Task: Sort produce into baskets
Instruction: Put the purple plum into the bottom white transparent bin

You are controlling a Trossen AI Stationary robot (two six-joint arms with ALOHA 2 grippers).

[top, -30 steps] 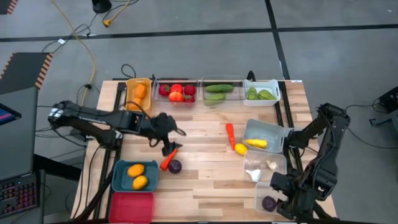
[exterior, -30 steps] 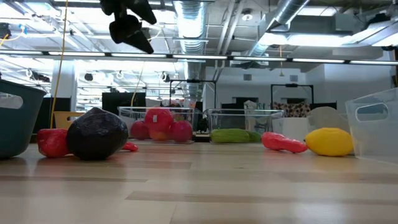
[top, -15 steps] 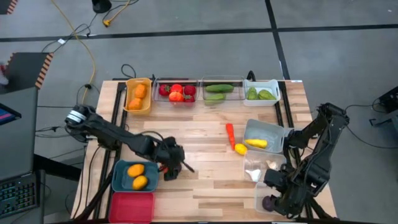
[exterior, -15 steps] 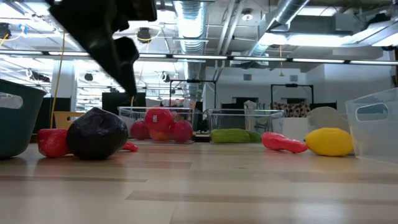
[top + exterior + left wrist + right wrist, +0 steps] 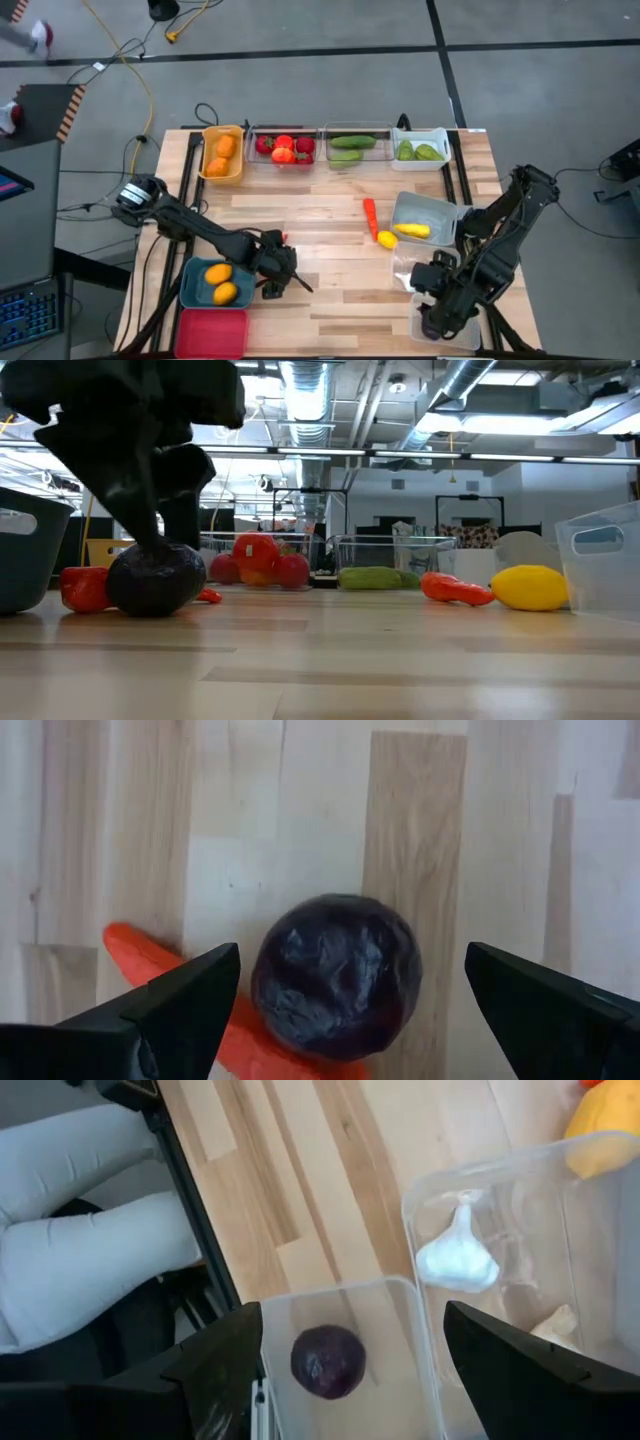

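Dark purple ball [image 5: 335, 975] between my black left pincer [image 5: 340, 1010] fingers, orange-red carrot [image 5: 150, 952] beside it. Bench [image 5: 420, 830] pale wood, striped grain. Teal bin [image 5: 195, 290]: two orange fruits [image 5: 221, 283]. Red bin [image 5: 210, 333] plain.

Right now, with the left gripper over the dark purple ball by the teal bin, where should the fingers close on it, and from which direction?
Grip the dark purple ball across its widest middle, coming straight down. It is round, so any opposite sides work, but a red-orange piece lies against one side; the left gripper is open with fingers straddling the ball, and should probably close clear of that piece.
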